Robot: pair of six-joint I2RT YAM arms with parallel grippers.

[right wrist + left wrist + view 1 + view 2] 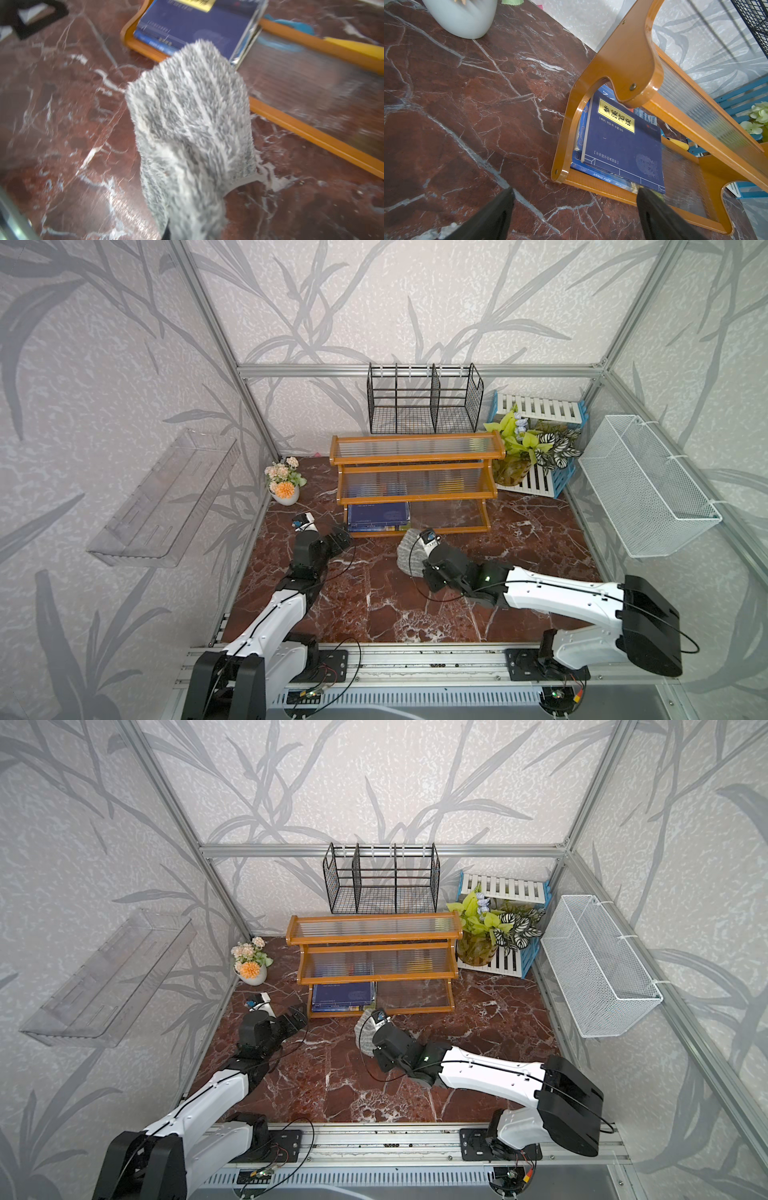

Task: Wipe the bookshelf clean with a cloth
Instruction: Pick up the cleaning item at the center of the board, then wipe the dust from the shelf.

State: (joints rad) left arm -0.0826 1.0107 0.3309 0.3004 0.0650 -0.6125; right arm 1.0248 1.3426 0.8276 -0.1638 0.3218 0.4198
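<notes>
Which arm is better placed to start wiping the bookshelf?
Right. The right gripper is shut on the fluffy grey white-striped cloth, just in front of the lowest tier of the orange-brown wooden bookshelf. The left gripper is open and empty at the shelf's end.

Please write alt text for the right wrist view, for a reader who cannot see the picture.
A fuzzy grey cloth with white stripes fills the centre, pinched at its near end by the mostly hidden right gripper. Behind it, blurred, the lowest tier of the orange bookshelf holds blue books; the table is red-brown marble.
</notes>
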